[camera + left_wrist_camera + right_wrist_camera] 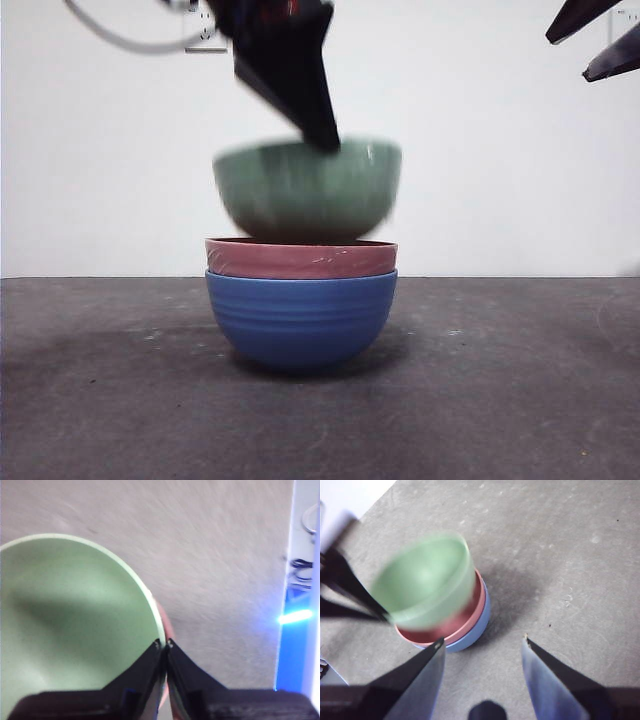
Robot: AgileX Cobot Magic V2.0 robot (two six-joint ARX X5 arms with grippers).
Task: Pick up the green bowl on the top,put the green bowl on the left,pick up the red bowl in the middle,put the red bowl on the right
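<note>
Nearest sits the blue bowl [300,320] on the tabletop [100,400], nesting the red bowl [300,258]; above hangs the green bowl [305,190], rim pinched by the left claw [165,645]; glossy, likely slippery, so rim grips suit; right claw [482,647] waits wide.

Left pincer [165,645] — two black wedge-shaped jaws tapering to thin tips, matte. Right pincer [482,645] — two black tapered blades with a bluish sheen, pointed tips.
</note>
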